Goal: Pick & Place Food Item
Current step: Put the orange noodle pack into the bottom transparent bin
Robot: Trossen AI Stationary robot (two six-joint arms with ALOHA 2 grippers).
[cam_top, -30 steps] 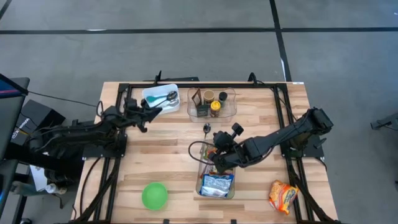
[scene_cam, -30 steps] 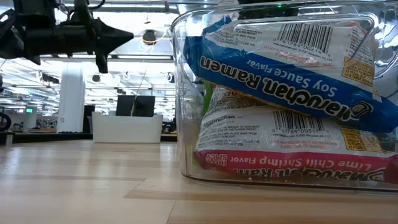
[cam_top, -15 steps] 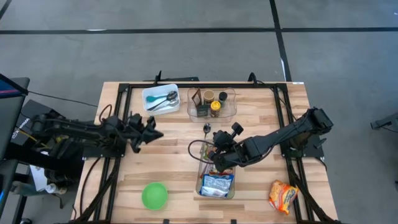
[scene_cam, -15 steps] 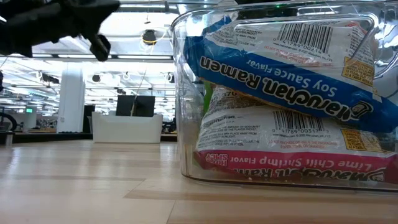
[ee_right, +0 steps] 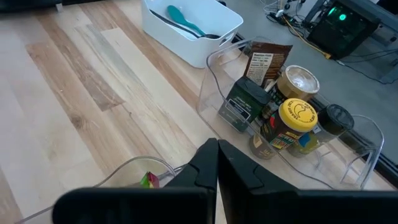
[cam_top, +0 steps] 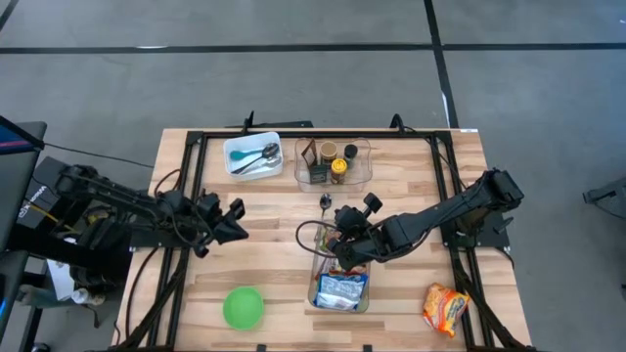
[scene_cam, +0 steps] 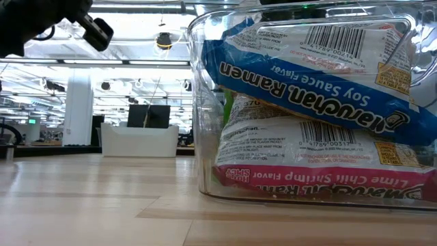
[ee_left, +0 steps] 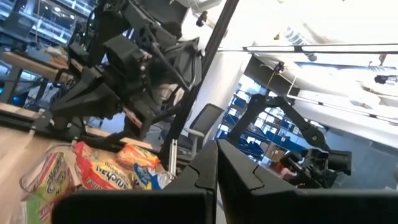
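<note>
Two arms of mine are over the wooden table (cam_top: 269, 249), and both sets of fingers are pressed together with nothing between them. My left gripper (cam_top: 238, 227) hangs above the left half of the table, pointing toward the middle, well apart from everything on the surface; the green bowl (cam_top: 244, 307) lies near the front edge below it. In my left wrist view the two dark fingers (ee_left: 214, 171) meet in a closed seam, and beyond them I see a heap of noodle packets. My right gripper (cam_top: 335, 246) sits at the far rim of the clear bin (cam_top: 339, 284) in the middle of the table, its fingers (ee_right: 214, 168) clenched flat against each other and gripping no packet.

That bin holds stacked ramen packets: from table height a blue soy sauce ramen packet (scene_cam: 307, 68) rests on top of a pink lime chili shrimp packet (scene_cam: 321, 160). One more food item, an orange noodle packet (cam_top: 445, 307), lies loose on the table near the front right corner, well apart from both grippers. At the back of the table stand a white tray (cam_top: 252, 154) with utensils and, just beside it, a clear condiment bin (cam_top: 334, 162) with jars and bottles.
</note>
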